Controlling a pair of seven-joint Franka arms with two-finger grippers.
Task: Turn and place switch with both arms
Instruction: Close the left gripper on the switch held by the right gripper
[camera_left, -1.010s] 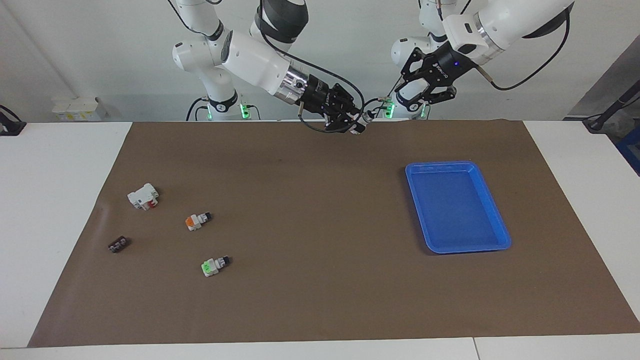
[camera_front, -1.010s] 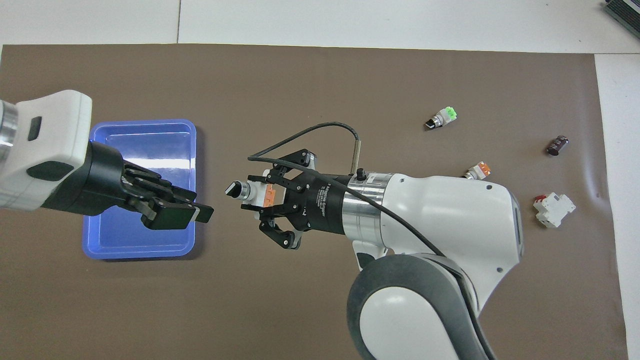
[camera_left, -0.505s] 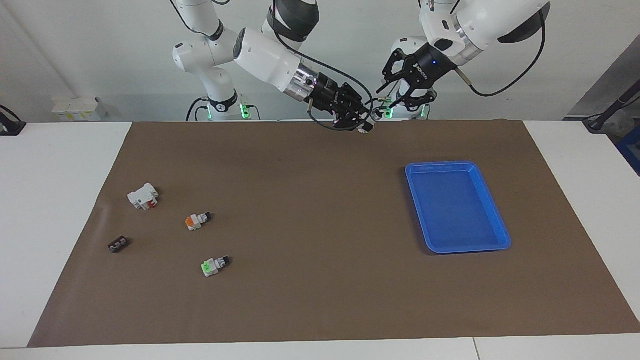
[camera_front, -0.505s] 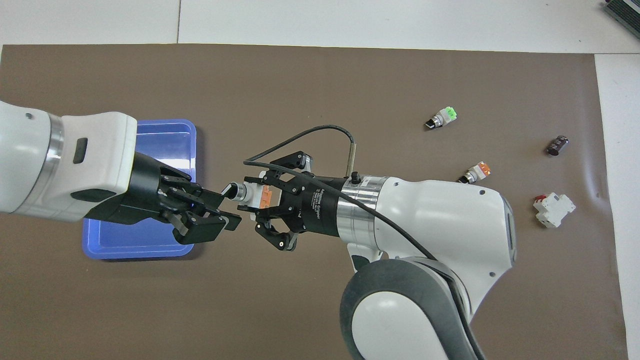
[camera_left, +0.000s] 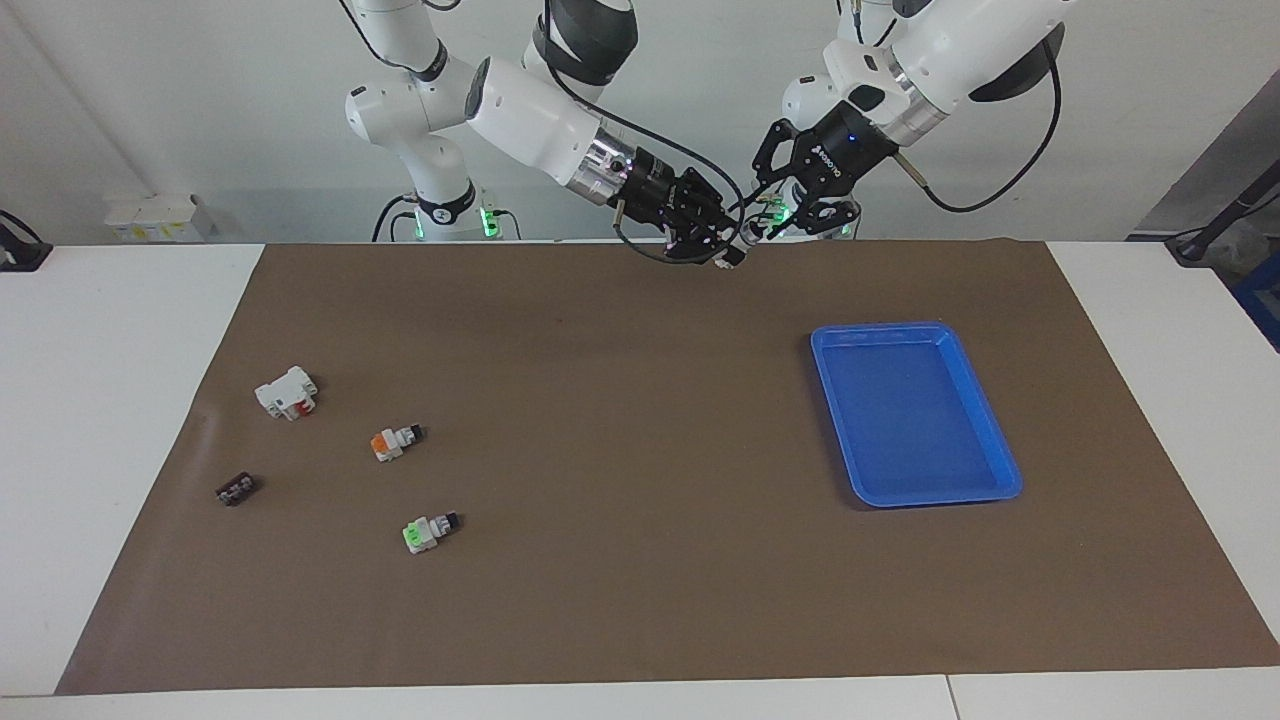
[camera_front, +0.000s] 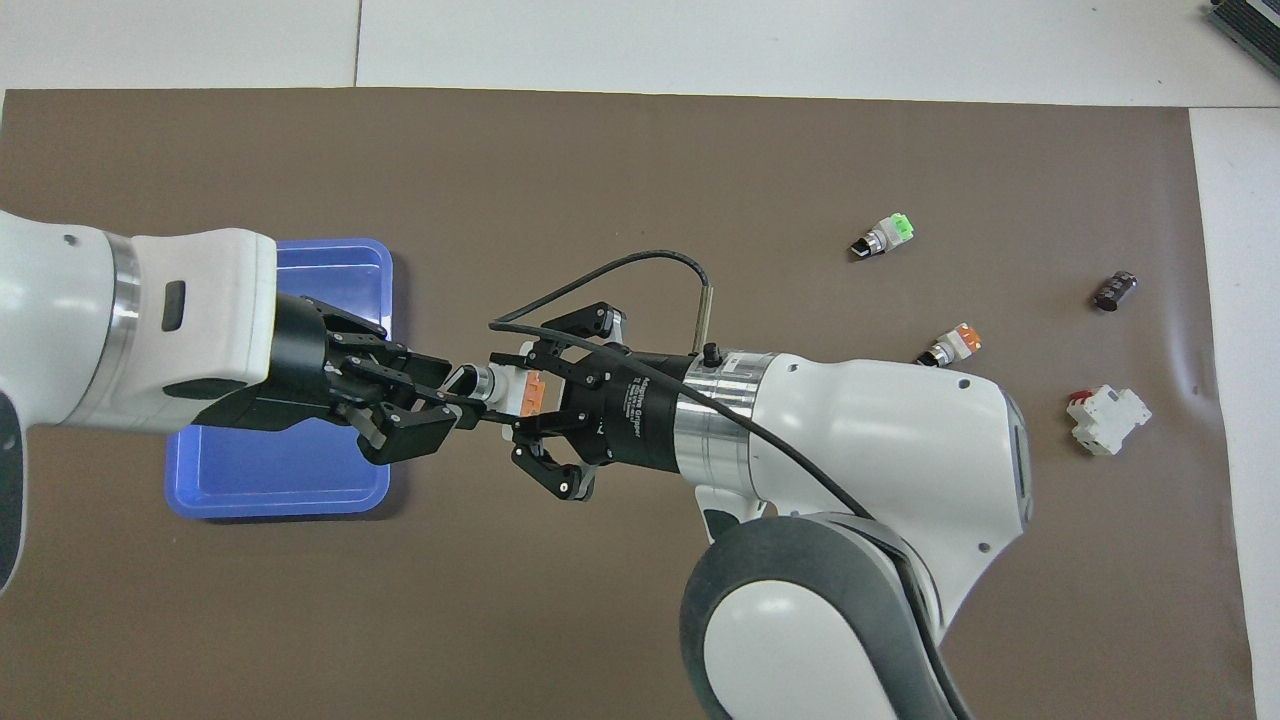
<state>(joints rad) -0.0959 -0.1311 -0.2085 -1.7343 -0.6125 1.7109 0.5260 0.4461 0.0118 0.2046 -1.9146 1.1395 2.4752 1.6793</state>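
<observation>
right gripper (camera_front: 520, 400) grips the switch (camera_front: 508, 389) in mid-air; left gripper (camera_front: 440, 395), part-open, surrounds its stem. turning and placement in tray (camera_front: 380, 300) remain.

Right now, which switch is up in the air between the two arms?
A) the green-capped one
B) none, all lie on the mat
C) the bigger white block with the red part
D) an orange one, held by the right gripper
D: the right gripper is shut on an orange switch, black stem end toward the left gripper.
</observation>
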